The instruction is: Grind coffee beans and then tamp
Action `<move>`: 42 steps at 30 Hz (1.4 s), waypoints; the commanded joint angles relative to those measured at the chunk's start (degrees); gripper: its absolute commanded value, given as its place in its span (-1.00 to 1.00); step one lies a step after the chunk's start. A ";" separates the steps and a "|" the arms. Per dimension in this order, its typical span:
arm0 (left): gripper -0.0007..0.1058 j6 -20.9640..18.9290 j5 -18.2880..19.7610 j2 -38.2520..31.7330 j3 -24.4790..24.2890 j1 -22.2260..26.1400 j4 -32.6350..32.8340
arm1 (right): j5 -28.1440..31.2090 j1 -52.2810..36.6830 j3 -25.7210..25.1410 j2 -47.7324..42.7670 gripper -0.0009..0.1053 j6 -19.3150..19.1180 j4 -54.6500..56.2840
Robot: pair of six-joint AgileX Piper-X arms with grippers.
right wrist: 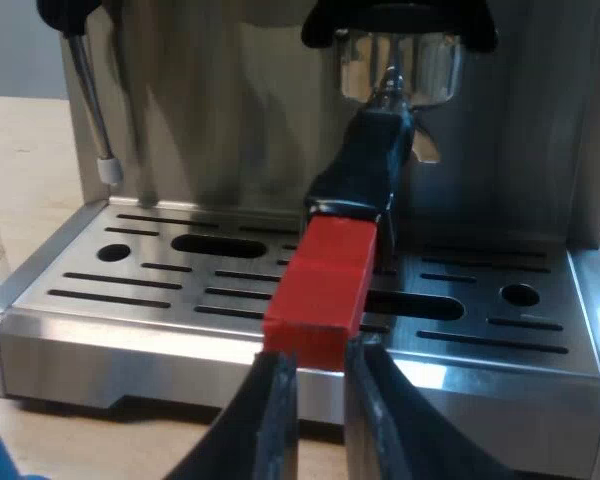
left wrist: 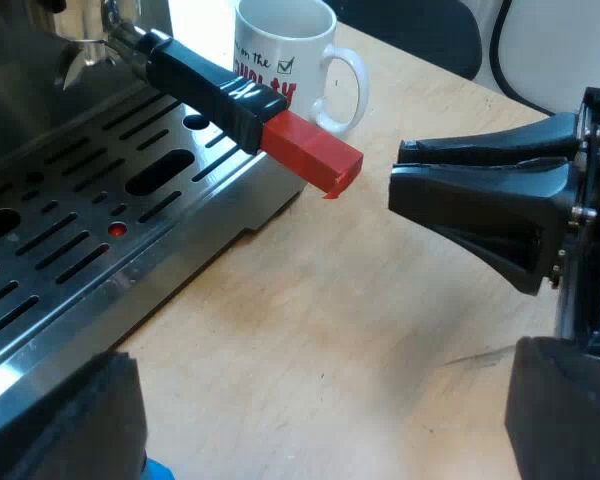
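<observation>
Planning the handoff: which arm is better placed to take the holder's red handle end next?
Right, probably. The right gripper sits lined up just before the handle's red end; the left gripper hangs farther off, by the espresso machine.

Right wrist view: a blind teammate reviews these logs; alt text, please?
The right gripper, black fingers narrowly parted, sits just short of the red end of the dark handle. Its metal holder is locked into the front of the espresso machine, above the slotted drip tray.
</observation>
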 commanded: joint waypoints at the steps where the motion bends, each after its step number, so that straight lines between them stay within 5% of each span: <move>1: 0.45 -0.08 0.55 -0.09 0.00 -0.28 -0.22 | 1.39 0.68 -0.51 -1.81 -0.69 -0.87 -0.34; 8: 0.45 -0.08 0.55 -0.09 0.00 -0.28 -0.22 | 3.03 5.80 -0.51 -7.35 -0.69 -2.03 -0.34; 12: 0.45 -0.08 0.55 -0.09 0.00 -0.28 -0.22 | 5.09 8.35 -0.81 -9.88 -0.66 -6.59 -0.34; 18: 0.45 -0.08 0.55 -0.09 0.00 -0.28 -0.22 | 5.70 8.89 -2.00 -13.04 -0.02 -9.36 -0.34; 23: 0.45 -0.08 0.55 -0.09 0.00 -0.28 -0.22 | 6.36 8.89 -4.34 -13.43 0.00 -9.36 2.00; 27: 0.45 -0.08 0.55 -0.09 0.00 -0.28 -0.22 | 6.35 8.89 -10.24 -13.43 0.00 -9.13 14.73; 31: 0.45 -0.08 0.55 -0.09 0.00 -0.28 -0.22 | 4.78 8.07 -15.29 -13.31 0.00 -2.27 24.02; 35: 0.45 -0.08 0.55 -0.09 0.00 -0.28 -0.22 | -4.29 3.34 -20.43 -13.31 0.00 10.35 40.49; 42: 0.45 -0.08 0.55 -0.09 0.00 -0.28 -0.22 | -21.16 -7.85 -26.94 -13.21 0.00 20.79 60.60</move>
